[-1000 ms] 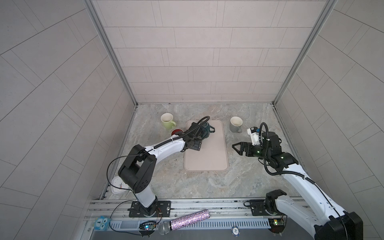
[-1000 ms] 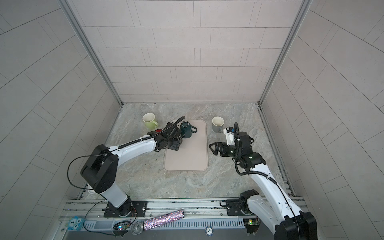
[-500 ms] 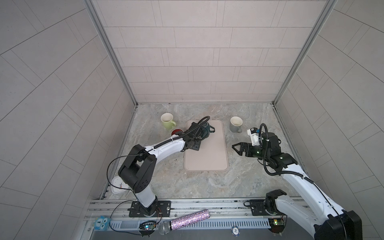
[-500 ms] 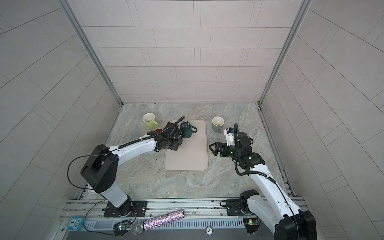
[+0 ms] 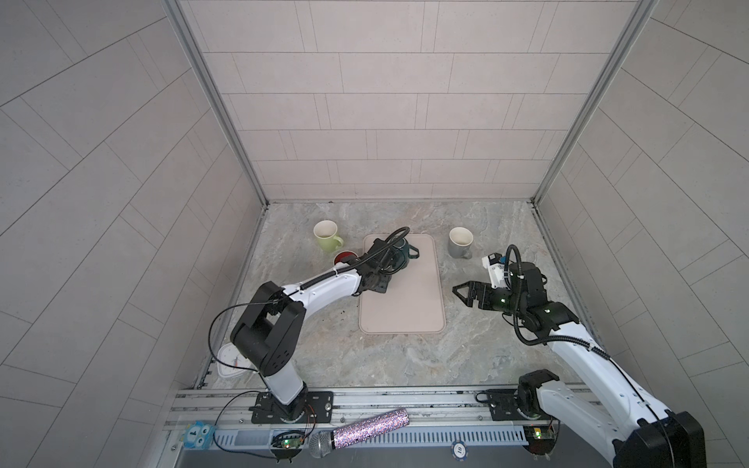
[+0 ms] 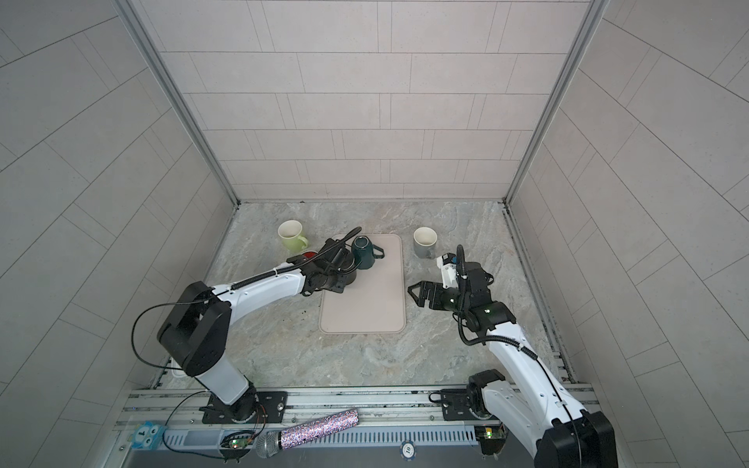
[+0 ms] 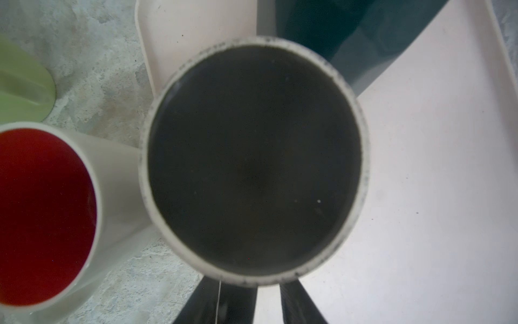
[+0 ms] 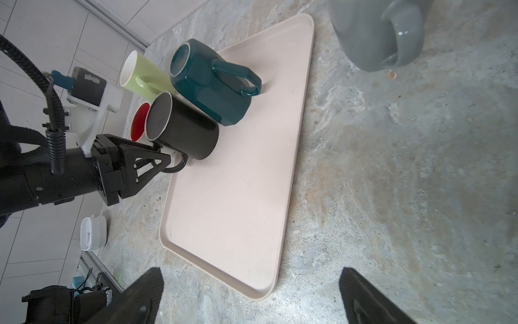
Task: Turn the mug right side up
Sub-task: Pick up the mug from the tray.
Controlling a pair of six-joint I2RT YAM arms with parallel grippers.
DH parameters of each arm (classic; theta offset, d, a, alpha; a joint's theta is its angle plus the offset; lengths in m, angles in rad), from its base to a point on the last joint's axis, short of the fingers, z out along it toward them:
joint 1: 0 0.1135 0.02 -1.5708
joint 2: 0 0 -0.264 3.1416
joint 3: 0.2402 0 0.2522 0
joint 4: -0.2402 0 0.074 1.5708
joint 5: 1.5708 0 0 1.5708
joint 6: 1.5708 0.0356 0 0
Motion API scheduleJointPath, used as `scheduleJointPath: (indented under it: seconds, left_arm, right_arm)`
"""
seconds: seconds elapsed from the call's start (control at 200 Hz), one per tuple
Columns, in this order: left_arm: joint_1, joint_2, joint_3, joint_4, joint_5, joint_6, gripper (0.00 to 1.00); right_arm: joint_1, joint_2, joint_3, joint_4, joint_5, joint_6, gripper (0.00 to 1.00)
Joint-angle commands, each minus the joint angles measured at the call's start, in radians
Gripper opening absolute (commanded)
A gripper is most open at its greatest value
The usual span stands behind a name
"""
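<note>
In the right wrist view the black mug point(image 8: 190, 137) stands upside down on the tray point(image 8: 238, 196) near its edge, just beside a teal mug point(image 8: 213, 92) that is upside down too. The left gripper point(image 8: 168, 161) has a finger on each side of the mug's handle point(image 8: 178, 168), but we cannot tell if it squeezes yet. The right gripper point(image 8: 251, 270) is spread wide and holds nothing, near the tray. In the left wrist view we look down on the mug's flat grey bottom, with two fingers point(image 7: 213, 305) peeking past its rim and a red mug point(image 7: 42, 213) close by. We think the mug is hard, smooth and a bit heavy, and it could break if it fell. The handle looks like the best place to hold, but the mug may swing in a loose hold when tipped. In both top views, next to the pictures from a moment ago, the arms and mugs sit in about the same spots; we see no clear change.
</note>
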Motion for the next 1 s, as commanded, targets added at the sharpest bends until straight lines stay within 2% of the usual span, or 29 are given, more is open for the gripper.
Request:
scheduleJointPath:
  seconds: [0.0,0.771,0.991]
  left_arm:
    - [0.004,0.024,0.025,-0.032,-0.035,0.005,0.39]
    - [0.004,0.045,0.040,-0.039,-0.049,0.010,0.21]
    - [0.004,0.036,0.026,-0.040,-0.029,0.002,0.06]
  right_arm:
    - [-0.002,-0.024,-0.005,0.002,-0.004,0.014,0.99]
    - [-0.001,-0.003,-0.022,0.033,-0.016,0.031,0.99]
    - [-0.001,0.000,-0.043,0.093,-0.038,0.067,0.99]
